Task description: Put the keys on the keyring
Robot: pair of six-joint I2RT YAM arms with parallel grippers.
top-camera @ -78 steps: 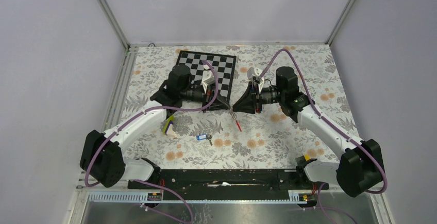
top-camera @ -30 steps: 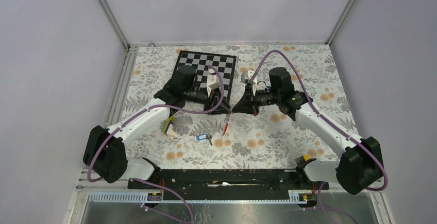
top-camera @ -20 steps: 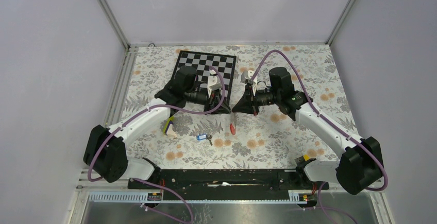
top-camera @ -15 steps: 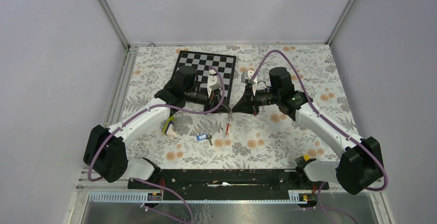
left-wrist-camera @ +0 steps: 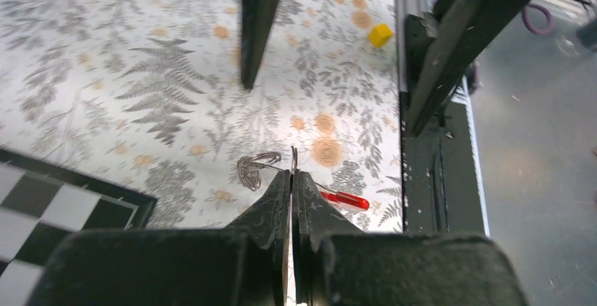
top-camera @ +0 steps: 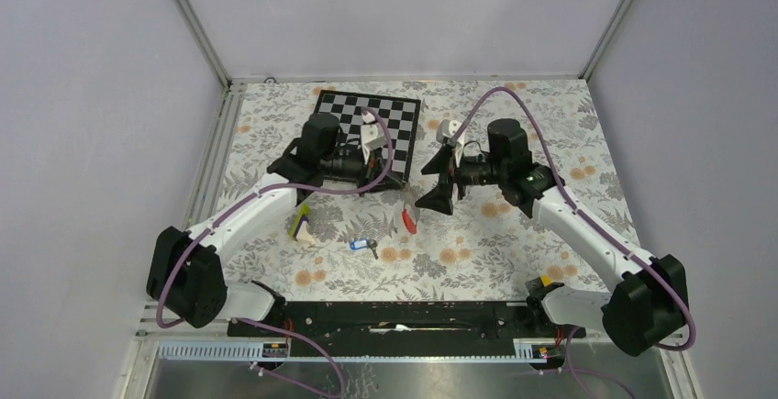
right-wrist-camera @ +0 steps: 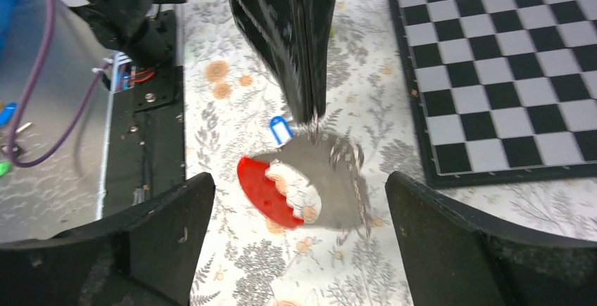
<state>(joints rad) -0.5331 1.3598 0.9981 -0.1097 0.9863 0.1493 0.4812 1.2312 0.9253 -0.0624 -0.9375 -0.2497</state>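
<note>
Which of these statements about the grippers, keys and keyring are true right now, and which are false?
1. The left gripper is shut on the keyring. True.
2. The right gripper grips the keyring too. False: it is open and holds nothing.
3. The keys lie on the table, in neither gripper. True.
4. The keys are threaded on the keyring. False: they lie apart from it.
5. The wedge sits on the chessboard. False: it is off the board, left of the keys.
</note>
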